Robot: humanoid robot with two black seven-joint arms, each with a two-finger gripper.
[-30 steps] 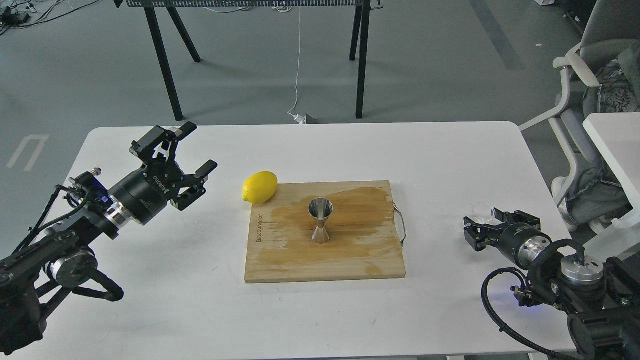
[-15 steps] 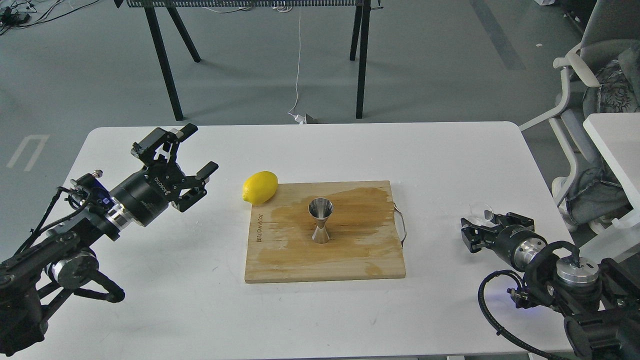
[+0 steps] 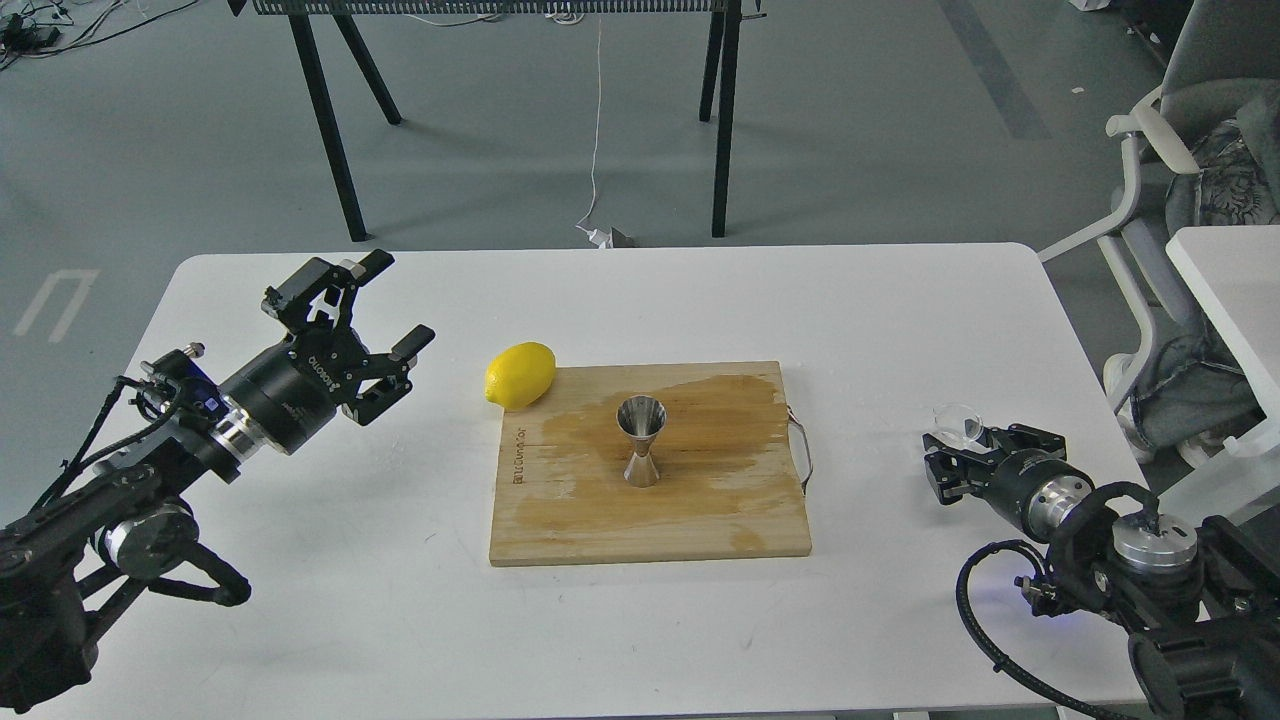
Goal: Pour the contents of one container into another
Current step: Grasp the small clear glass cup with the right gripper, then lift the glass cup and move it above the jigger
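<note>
Two things matter for the pour: the glass cup (image 3: 958,422) sits at the far-right of the table (image 3: 900,300), just at the tip of the right pincer (image 3: 950,470), and the steel jigger (image 3: 641,440) stands upright mid-way on the wooden board (image 3: 650,520), well apart from it. Whether the right pincer is closed on the cup I cannot tell. The left pincer (image 3: 385,305) hangs with fingers apart, holding nothing, left of the lemon (image 3: 520,375). Clear glass is slippery; a shallow grip could let it slide or tip. The jigger's narrow waist and small mouth make spilling onto the already stained board likely, and a bump could topple it.
</note>
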